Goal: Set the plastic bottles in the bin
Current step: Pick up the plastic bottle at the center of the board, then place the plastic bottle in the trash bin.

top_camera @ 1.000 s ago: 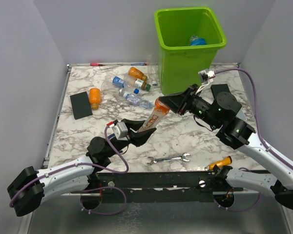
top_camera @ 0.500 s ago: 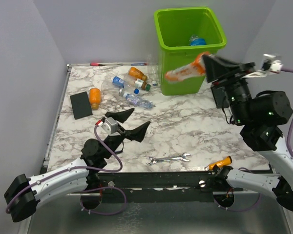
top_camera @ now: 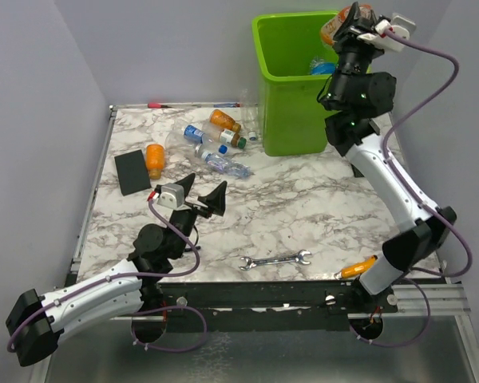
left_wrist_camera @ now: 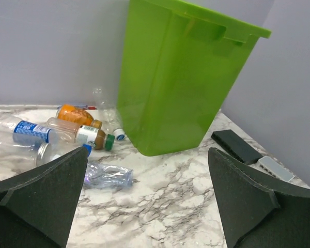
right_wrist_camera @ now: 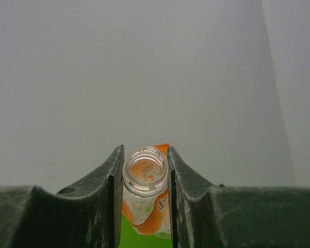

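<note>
Counter [top_camera: 303,215]: bin [top_camera: 265,48] at far edge; bare marble from it to the wrench [top_camera: 276,260] and screwdriver [top_camera: 359,267] at near edge. Above the bin's far right rim, right gripper [top_camera: 347,20] narrow, clamping an orange-labelled bottle [right_wrist_camera: 144,178] by its uncapped neck. Over the counter, left gripper [top_camera: 203,190] spread wide, empty. Count: one bottle held, one blue-labelled bottle [top_camera: 323,66] in bin, at least six loose bottles [top_camera: 219,163] lying left of bin.

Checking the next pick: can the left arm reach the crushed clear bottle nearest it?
Probably yes: the left claw is open and faces the crushed clear bottle, nothing between them.
</note>
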`<state>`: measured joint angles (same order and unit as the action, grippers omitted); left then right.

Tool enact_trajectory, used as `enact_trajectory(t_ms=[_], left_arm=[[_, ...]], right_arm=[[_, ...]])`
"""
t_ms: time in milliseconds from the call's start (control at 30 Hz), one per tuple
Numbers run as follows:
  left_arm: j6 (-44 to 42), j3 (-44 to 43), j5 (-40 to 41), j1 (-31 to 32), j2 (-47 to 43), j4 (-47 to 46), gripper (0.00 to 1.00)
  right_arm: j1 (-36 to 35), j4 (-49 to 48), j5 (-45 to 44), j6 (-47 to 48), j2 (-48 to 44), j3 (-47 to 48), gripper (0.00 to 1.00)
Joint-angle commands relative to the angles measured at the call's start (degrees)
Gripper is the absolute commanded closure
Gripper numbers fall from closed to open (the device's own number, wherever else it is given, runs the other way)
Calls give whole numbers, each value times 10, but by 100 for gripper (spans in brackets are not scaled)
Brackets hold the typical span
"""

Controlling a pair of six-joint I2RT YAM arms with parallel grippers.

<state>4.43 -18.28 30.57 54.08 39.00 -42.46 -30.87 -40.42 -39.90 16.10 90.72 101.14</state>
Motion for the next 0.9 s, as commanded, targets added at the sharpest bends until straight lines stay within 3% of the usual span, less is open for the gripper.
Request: enact_trajectory(t_ms=[0,267,300,333,367,400,533,700,867], left_arm=[[-2,-19,34,0,-4,28,1],[0,-32,33,1,12,48,1],[0,-32,32,1,13,49,1],[0,-32,31,1,15,50,1],[0,-33,29,1,17,51,1],[-1,-34,29,1,17,52,1],[-3,-36,27,1,20,56,1],[-6,-39,27,1,28,59,1],[-17,-44,36,1,32,68,1]], right_arm=[[61,9,-25,-40,72,84,100],[121,160,44,-185,163,137,100],[124,181,58,-205,169,142,96],[128,200,77,-225,173,145,75],[131,219,105,-240,178,149,48],[132,239,120,-252,182,155,29],[133,288,152,-272,191,188,1],[133,305,194,-290,157,203,0],[126,313,284,-351,61,140,0]])
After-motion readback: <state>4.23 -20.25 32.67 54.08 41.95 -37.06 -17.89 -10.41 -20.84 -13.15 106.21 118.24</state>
